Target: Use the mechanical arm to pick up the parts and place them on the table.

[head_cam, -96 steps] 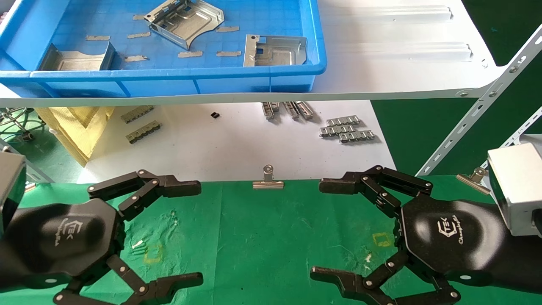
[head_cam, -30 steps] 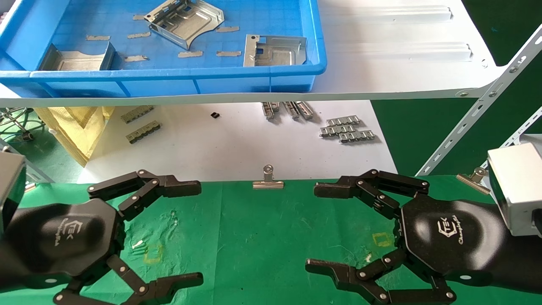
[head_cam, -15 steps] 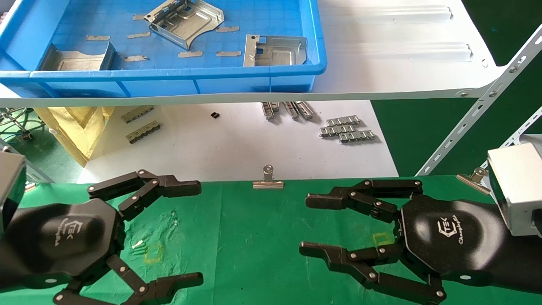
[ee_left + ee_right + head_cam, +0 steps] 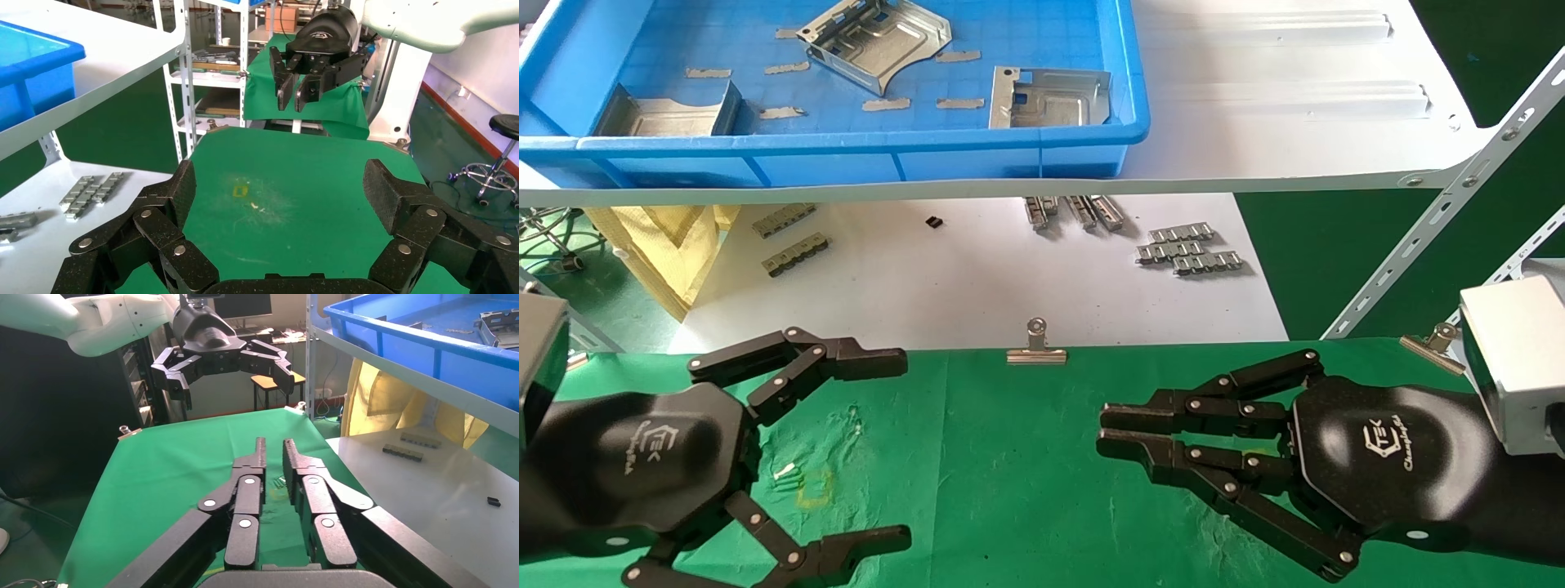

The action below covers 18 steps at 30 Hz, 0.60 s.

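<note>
We see the right end effector (image 4: pixel 1101 433) above the green table (image 4: pixel 1009 457), fingers nearly together, holding nothing. The left end effector (image 4: pixel 903 449) hovers spread wide. 3 sheet-metal parts (image 4: pixel 874 41) lie in the blue bin (image 4: pixel 846 155).

My right gripper (image 4: pixel 1101 430) hangs high over the table's right side, fingers (image 4: pixel 248 484) drawn nearly together with a thin gap, holding nothing. My left gripper (image 4: pixel 903 447) sits over the left side, fingers (image 4: pixel 164 202) spread wide, empty. Both palms face down, away from my head camera.
</note>
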Motion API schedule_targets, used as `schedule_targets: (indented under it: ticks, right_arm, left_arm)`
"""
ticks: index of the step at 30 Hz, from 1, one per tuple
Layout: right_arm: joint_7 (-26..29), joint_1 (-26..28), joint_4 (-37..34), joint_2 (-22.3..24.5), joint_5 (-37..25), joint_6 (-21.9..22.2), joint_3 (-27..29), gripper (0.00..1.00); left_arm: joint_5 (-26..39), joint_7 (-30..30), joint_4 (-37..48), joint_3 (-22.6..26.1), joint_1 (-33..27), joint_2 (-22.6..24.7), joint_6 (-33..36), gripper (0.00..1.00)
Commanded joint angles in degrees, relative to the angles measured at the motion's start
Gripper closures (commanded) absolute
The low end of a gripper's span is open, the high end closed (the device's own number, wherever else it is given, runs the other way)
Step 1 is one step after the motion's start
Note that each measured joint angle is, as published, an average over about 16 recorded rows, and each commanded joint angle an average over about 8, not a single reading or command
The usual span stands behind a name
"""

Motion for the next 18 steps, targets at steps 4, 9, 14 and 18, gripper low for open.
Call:
schedule_targets:
  ticks: [4,9,14,18]
  right_arm:
    - [0.0,0.0,0.0,0.0,0.0,0.0,0.0,1.0]
    - [0.0,0.0,0.0,0.0,0.0,0.0,0.0,1.0]
    - [0.0,0.0,0.0,0.0,0.0,0.0,0.0,1.0]
    - [0.0,0.0,0.0,0.0,0.0,0.0,0.0,1.0]
  left_arm:
    - [0.6,-0.2,1.1,0.1,-2.4,0.4,0.1,0.0]
    - [5.3,0.0,7.6,1.3,-13.5,3.4,-0.2,0.0]
    - [14.7,0.9,21.1,5.3,-27.4,9.5,-2.5,0.0]
    - [23.7,3.3,34.2,8.7,-37.8,15.7,-9.3,0.0]
